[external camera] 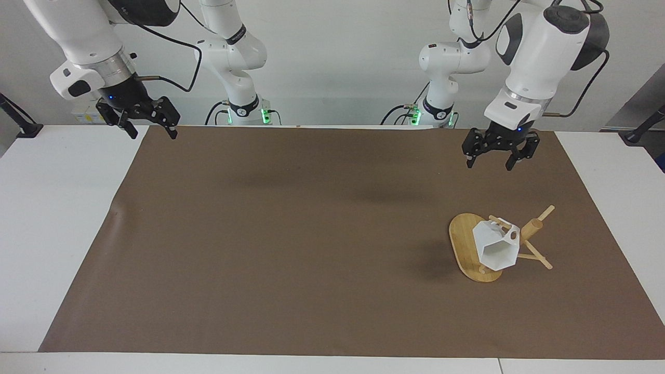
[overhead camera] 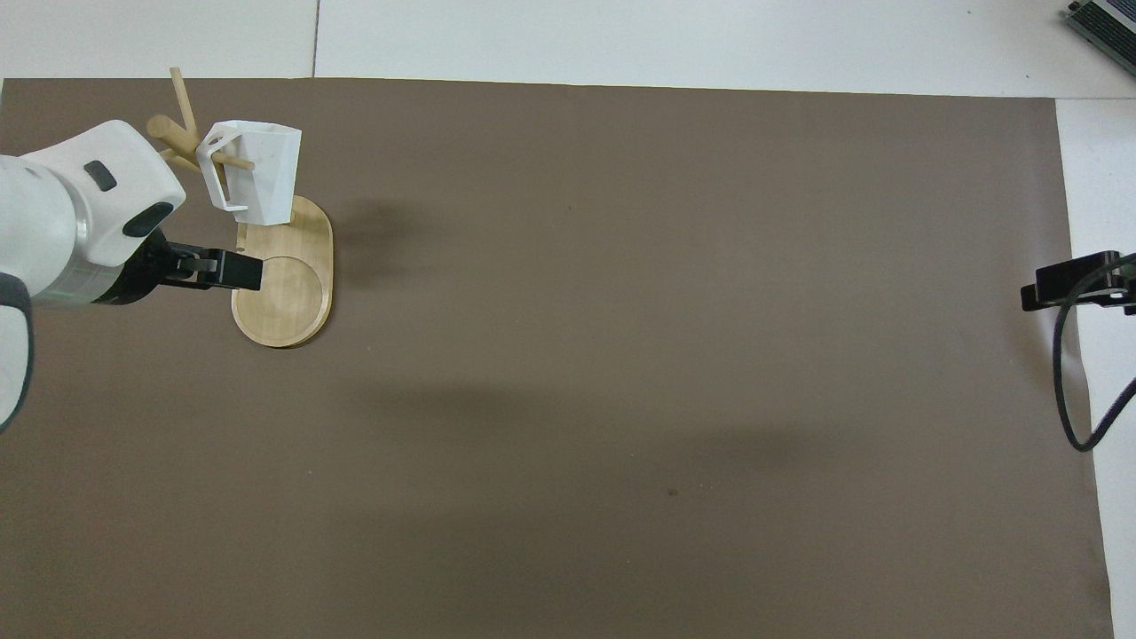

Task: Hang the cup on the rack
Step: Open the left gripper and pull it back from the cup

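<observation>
The white faceted cup (external camera: 496,246) hangs by its handle on a peg of the bamboo rack (external camera: 532,228), which stands on the brown mat toward the left arm's end of the table. The cup also shows in the overhead view (overhead camera: 257,169), over the rack's oval base (overhead camera: 293,293). My left gripper (external camera: 500,158) is open and empty, raised well above the mat on the robots' side of the rack; it shows in the overhead view (overhead camera: 235,271) too. My right gripper (external camera: 148,127) is open and empty, and waits over the mat's edge at the right arm's end.
A brown mat (external camera: 311,234) covers most of the white table (external camera: 52,208). My right gripper with its cable (overhead camera: 1069,284) shows at the right arm's end in the overhead view.
</observation>
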Controlling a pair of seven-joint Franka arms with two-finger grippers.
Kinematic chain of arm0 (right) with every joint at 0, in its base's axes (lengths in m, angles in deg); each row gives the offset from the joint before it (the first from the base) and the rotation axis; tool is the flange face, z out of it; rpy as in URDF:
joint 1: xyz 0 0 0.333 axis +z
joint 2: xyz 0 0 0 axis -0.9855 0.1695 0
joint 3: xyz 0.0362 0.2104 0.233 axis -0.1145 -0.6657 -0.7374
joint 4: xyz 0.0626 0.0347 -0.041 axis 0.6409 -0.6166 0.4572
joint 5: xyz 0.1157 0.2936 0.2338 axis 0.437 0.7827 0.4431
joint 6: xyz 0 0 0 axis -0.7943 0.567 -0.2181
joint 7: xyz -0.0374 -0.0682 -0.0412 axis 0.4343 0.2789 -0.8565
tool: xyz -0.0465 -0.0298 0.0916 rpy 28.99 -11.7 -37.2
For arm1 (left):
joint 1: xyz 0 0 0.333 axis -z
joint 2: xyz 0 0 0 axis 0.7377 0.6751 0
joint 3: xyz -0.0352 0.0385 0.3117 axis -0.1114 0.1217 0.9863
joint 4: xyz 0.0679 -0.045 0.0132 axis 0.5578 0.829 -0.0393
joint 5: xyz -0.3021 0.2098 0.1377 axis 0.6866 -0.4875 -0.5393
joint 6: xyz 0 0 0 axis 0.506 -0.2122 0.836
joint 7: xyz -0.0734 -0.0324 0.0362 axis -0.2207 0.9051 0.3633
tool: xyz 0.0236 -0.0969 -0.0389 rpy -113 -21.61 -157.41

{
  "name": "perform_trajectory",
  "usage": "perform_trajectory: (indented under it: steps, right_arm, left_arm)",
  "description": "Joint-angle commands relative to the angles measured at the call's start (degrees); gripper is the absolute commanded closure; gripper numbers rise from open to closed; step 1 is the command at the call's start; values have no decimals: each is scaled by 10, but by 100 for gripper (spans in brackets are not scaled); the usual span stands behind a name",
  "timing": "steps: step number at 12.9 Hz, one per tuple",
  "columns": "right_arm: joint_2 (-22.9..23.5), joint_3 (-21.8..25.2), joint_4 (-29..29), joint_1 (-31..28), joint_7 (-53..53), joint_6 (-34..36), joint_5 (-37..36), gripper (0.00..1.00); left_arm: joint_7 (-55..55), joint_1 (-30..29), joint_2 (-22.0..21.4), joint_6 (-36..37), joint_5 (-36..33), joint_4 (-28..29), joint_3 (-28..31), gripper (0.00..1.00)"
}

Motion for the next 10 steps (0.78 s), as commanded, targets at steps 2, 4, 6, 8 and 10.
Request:
perform_trajectory:
  steps: [2, 4, 6, 8, 10]
  right_arm:
    - [-8, -3, -5, -1, -10, 1, -6, 0]
    - [-8, -3, -5, -1, -10, 1, -6, 0]
    - [-8, -3, -6, -1, -9, 2, -6, 0]
    - [-8, -3, -6, -2, -9, 2, -6, 0]
    - [-8, -3, -6, -2, -10, 2, -6, 0]
  left_arm:
    - [-38, 2, -37, 65, -12, -3, 2, 0]
    - [-41, 3, -37, 93, -12, -26, 1, 0]
    - [-52, 1, -24, 110, -11, -63, 1, 0]
    - [-60, -5, -6, 110, -9, -89, 8, 0]
    - [-51, -4, -6, 129, -2, -98, 6, 0]
